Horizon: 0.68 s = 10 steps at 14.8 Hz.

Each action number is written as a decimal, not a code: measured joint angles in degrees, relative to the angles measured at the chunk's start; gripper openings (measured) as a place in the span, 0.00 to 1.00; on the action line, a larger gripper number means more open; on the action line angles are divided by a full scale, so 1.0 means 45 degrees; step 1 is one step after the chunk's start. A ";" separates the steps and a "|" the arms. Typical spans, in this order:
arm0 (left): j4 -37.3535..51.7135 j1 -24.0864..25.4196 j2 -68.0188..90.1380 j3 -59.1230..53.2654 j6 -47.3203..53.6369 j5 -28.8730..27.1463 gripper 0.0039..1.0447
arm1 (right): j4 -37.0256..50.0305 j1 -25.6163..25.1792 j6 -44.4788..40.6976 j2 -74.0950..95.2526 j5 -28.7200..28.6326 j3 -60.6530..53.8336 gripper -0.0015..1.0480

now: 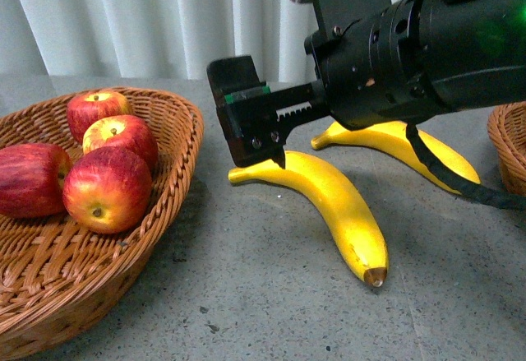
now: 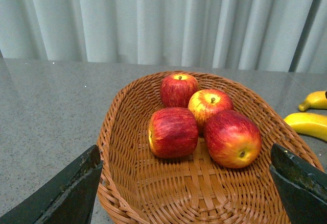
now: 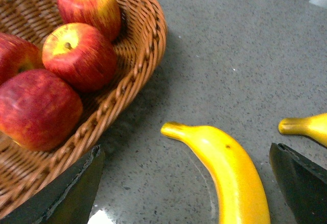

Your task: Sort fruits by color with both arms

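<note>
Front view: R arm [image 1: 427, 48], bulky & black w/ a green glow on its casing, fills the upper right of the frame. R hand [image 1: 246, 118] sticks out toward frame ctr, low over the stem end of the near banana [image 1: 337, 201]. Its lower finger tip overlaps that banana's top edge; touching or not, can't tell. R wrist view shows this hand spread wide, fingers [image 3: 76, 183] in the bottom corners, nothing gripped, w/ the near banana lying on the counter [image 1: 271, 295] btwn them. Near banana runs from frame ctr down to lower right, brown tip nearest the camera. Far banana [image 1: 411, 147] lies just behind it, partly hidden by the arm, w/ a black cable [image 1: 460, 184] crossing it. The two are close but apart. All 4 apples sit bunched together in the apple basket [image 1: 177, 118] at frame left: rear apple [image 1: 97, 110], mid apple [image 1: 122, 137], left apple [image 1: 29, 178], front apple [image 1: 107, 188]. Second basket [image 1: 509, 143] pokes in at the right edge. L hand [image 2: 184, 155] shows only in L wrist view: fingers in the bottom corners, wide apart, empty, w/ the apple basket btwn them in frame. Counter is grey & speckled; pale curtain [image 1: 148, 16] behind.
</note>
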 joint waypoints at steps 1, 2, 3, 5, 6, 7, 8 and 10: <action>-0.0010 0.0000 0.0000 0.0000 0.0000 0.0005 0.94 | -0.0034 -0.0029 -0.0034 0.0039 0.0005 0.0000 0.94; -0.0010 0.0000 0.0000 0.0000 0.0000 0.0000 0.94 | -0.0126 -0.0102 -0.0078 0.0063 -0.0024 0.0000 0.94; -0.0010 0.0000 0.0000 0.0000 0.0000 0.0000 0.94 | -0.0214 -0.0165 -0.0131 0.0102 -0.0019 -0.0005 0.94; 0.0005 0.0000 0.0000 0.0000 0.0000 -0.0005 0.94 | -0.0248 -0.0257 -0.0228 0.0126 0.0015 -0.0019 0.94; 0.0000 0.0000 0.0000 0.0000 0.0000 -0.0005 0.94 | -0.0257 -0.0291 -0.0257 0.0141 0.0010 -0.0024 0.94; -0.0005 0.0000 0.0000 0.0000 0.0000 0.0000 0.94 | -0.0369 -0.0427 -0.0379 0.0209 0.0058 -0.0024 0.94; 0.0000 0.0000 0.0000 0.0000 0.0000 0.0000 0.94 | -0.0515 -0.0597 -0.0539 0.0291 0.0170 -0.0039 0.94; 0.0000 0.0000 0.0000 0.0000 0.0000 0.0000 0.94 | -0.1355 -0.0962 -0.1049 0.0622 0.0325 -0.0277 0.94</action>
